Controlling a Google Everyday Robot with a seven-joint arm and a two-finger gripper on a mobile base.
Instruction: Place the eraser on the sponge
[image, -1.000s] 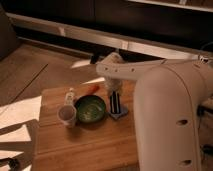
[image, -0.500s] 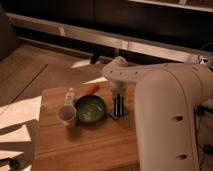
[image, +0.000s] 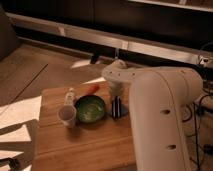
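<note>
My gripper (image: 118, 106) hangs straight down from the white wrist, just right of the green bowl (image: 90, 109). Its dark tip is over the small blue-grey sponge (image: 124, 115), which lies on the wooden table (image: 80, 145) and is partly covered by the tip. A narrow dark shape with a pale stripe shows at the tip. I cannot tell whether that shape is the eraser or part of the gripper. I also cannot tell whether the tip touches the sponge.
A white cup (image: 67, 115) stands left of the bowl, with a small bottle (image: 70, 95) behind it. A slim orange-red stick (image: 91, 89) lies at the table's far edge. My large white arm body (image: 160, 120) fills the right side.
The gripper has sunk slightly toward the sponge and shifted a little. The bowl, cup, bottle and stick have not moved.
</note>
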